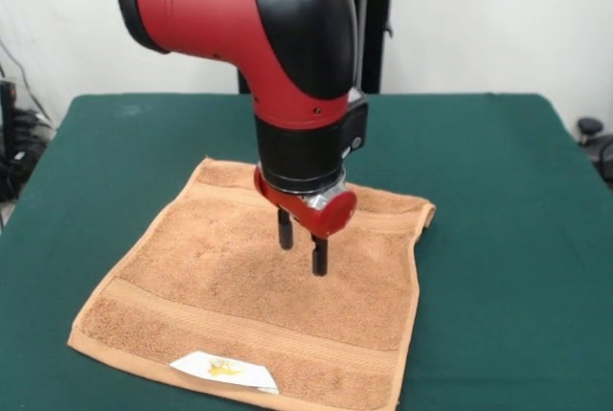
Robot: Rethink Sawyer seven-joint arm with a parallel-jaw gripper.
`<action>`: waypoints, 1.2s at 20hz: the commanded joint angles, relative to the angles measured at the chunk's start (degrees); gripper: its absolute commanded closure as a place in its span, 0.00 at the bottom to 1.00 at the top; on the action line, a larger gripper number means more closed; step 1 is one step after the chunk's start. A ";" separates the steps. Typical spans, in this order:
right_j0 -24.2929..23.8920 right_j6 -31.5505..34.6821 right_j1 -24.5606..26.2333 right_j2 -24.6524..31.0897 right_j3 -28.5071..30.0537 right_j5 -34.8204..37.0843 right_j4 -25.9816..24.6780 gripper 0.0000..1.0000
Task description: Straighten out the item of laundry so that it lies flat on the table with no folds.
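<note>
Now the orange-tan terry towel [259, 291] lies spread near the dark green felt table's [498, 191] front edge — white label [225, 370] showing. Gripper [302, 248] hangs above it — fingers spread, empty.

A plain white wall [498, 18] stands behind; dark cables [14, 143] hang at the left edge.

light: bright, even, diffuse from above | shadows: faint soft patch on the towel [278, 286] just under the hand [303, 250]; darker strip on the counter [498, 191] beyond the hand, below the arm | glare: broad sheen on the arm's black shell above the hand | focus: mildly soft throughout, towel pile smeared
</note>
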 commanded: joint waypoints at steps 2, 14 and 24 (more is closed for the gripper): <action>2.36 3.10 1.46 2.65 -0.02 3.61 -1.55 0.00; 6.68 8.02 3.72 1.94 -1.78 2.67 0.73 0.00; 9.51 11.27 5.31 1.59 -2.04 1.52 3.31 0.00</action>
